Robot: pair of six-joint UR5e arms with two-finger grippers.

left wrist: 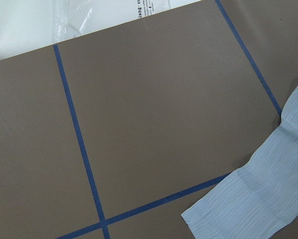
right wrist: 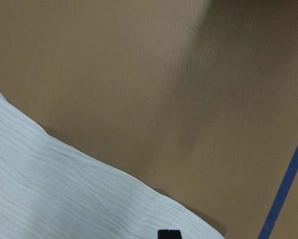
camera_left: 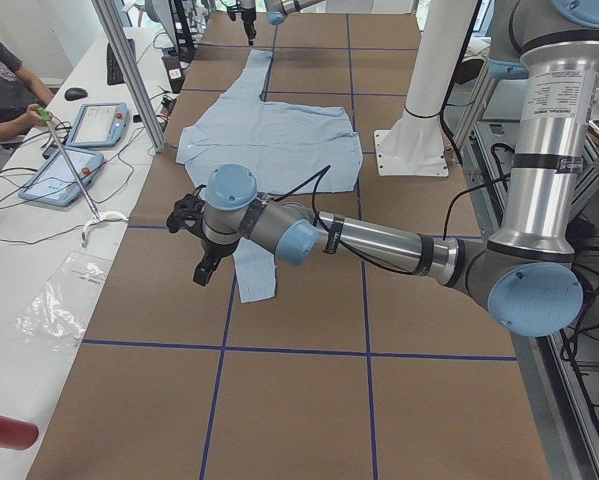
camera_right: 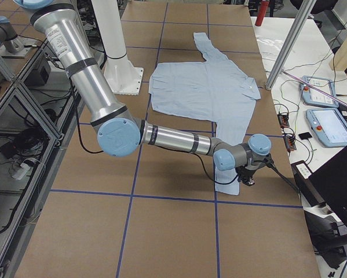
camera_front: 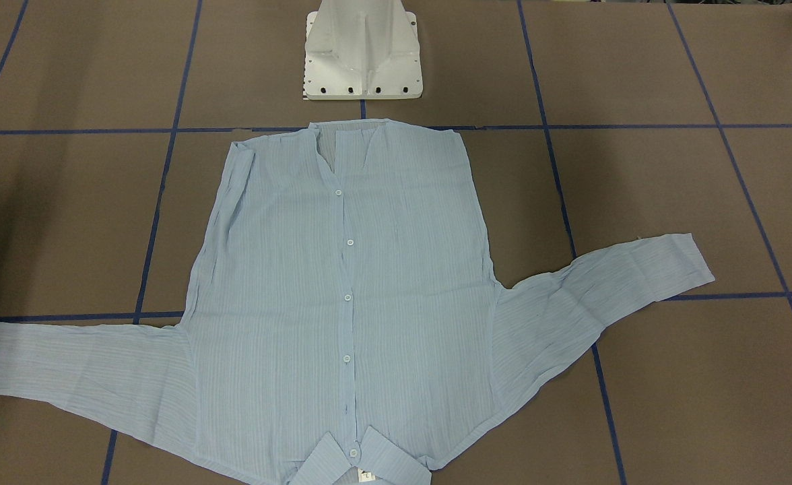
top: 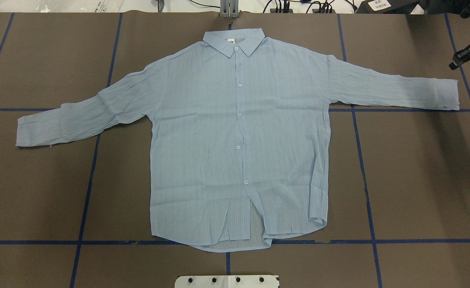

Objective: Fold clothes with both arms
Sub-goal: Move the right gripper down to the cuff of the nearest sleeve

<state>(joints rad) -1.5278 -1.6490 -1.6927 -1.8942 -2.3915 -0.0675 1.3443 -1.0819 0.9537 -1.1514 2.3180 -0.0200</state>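
Looking closely, I cannot tell if the left gripper (camera_left: 204,268) is open or closed, but I can tell that the right gripper (top: 455,63) is closed. Each one hangs near a sleeve end of the light blue striped shirt (top: 239,140), which lies flat and buttoned on the brown table (top: 419,180), sleeves spread

The thin light blue striped shirt (camera_front: 342,283) runs off the front-facing view's bottom and left edges. Overhead, the black two-finger right gripper (top: 457,61) is too small for its jaws to be read.
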